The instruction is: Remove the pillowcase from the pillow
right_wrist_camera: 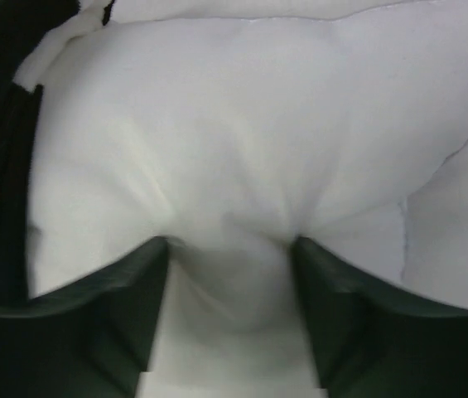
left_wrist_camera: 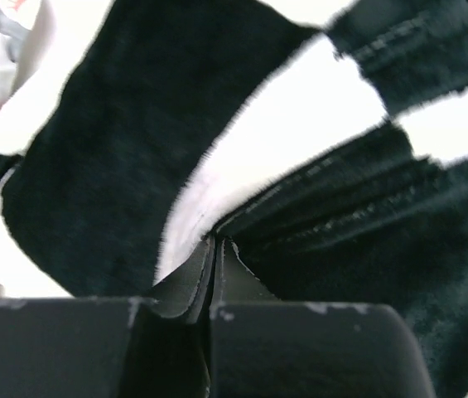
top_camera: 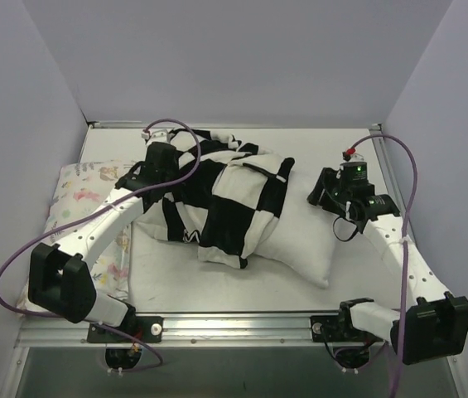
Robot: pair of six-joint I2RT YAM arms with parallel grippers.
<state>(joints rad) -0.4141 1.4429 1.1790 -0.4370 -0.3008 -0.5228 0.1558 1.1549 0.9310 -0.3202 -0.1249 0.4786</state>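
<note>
Your left fingers (left_wrist_camera: 188, 286) pinch the black-and-white checkered fabric pillowcase (top_camera: 234, 207); right fingers (right_wrist_camera: 109, 315) are open at the plump white pillow (top_camera: 300, 240), which lies diagonally, bare end near-right.

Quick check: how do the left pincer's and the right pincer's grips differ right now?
The left pincer pinches the black-and-white pillowcase; the right pincer is open at the plain white pillow. The left pincer's jaws almost meet on thin cloth; the right pincer's jaws stand apart, gripping nothing. The left pincer sits at the pillowcase's left side; the right pincer at the pillow's right end. Only the left is clamped on fabric.
</note>
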